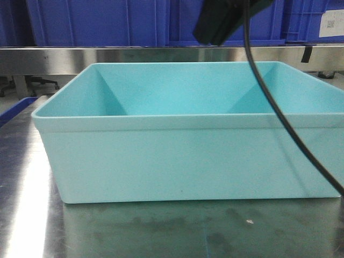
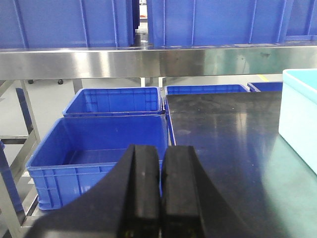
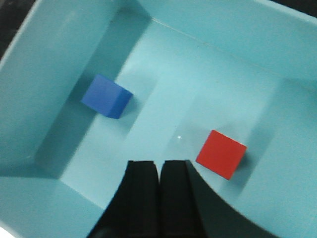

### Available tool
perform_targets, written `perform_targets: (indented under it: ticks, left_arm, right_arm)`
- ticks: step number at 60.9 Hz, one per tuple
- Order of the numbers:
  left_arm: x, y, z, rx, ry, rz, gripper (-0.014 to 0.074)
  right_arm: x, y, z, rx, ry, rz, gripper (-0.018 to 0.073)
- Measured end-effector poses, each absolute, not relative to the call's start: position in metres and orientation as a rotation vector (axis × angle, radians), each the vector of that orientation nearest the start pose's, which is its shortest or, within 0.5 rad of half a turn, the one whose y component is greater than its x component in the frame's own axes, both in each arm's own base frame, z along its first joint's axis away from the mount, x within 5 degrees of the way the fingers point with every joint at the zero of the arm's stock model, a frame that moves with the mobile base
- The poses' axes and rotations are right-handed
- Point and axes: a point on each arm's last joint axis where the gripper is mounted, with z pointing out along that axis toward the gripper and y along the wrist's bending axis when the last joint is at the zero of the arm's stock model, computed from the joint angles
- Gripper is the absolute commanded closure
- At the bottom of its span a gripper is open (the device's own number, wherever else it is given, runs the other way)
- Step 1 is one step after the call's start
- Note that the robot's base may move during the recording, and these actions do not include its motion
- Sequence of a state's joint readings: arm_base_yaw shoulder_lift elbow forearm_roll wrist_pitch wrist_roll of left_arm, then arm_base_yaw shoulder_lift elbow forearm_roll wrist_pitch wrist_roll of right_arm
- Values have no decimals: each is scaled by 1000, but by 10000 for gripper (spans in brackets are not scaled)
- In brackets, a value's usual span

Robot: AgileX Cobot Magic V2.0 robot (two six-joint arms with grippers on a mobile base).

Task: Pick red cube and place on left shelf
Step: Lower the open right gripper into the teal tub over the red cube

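Observation:
The red cube (image 3: 221, 153) lies on the floor of the light teal tub (image 3: 213, 79). My right gripper (image 3: 159, 164) hangs above the tub, shut and empty, with the cube just to the right of its tips. In the front view the tub (image 1: 183, 156) hides the cube, and part of the right arm (image 1: 217, 19) shows at the top. My left gripper (image 2: 162, 151) is shut and empty, over the left edge of the dark steel table (image 2: 233, 144). The stainless shelf rail (image 2: 148, 62) runs across in front of it and also shows in the front view (image 1: 107, 56).
A blue cube (image 3: 106, 96) lies in the tub to the left of the red one. Large blue crates (image 2: 213, 22) stand on the shelf. Open blue crates (image 2: 99, 153) stand on a metal rack left of the table. A black cable (image 1: 279, 113) hangs across the tub's front.

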State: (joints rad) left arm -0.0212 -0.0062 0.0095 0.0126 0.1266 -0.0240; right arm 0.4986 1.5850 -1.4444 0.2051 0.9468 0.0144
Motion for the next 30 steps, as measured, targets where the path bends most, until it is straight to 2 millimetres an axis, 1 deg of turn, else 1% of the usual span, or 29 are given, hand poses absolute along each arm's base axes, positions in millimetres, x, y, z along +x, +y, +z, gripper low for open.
perform_targets:
  ticks: [3, 5, 13, 14, 17, 25, 30]
  left_arm:
    - [56, -1, 199, 7, 1614, -24, 495]
    - [56, -1, 199, 7, 1614, -24, 495]
    - [56, -1, 199, 7, 1614, -24, 495]
    - [56, -1, 199, 7, 1614, -24, 495]
    - [56, -1, 199, 7, 1614, -24, 495]
    - [56, -1, 199, 7, 1614, -24, 495]
    - [56, -1, 199, 7, 1614, -24, 495]
  right_arm:
    - [299, 178, 335, -511, 2568, 423, 442]
    - [300, 178, 333, -498, 2581, 412, 396]
    - [302, 177, 332, -477, 2590, 398, 179]
    - [302, 177, 332, -477, 2590, 398, 134]
    - [302, 177, 332, -475, 2593, 396, 69]
    - [302, 177, 332, -472, 2597, 394, -42]
    - [302, 177, 332, -472, 2597, 387, -69]
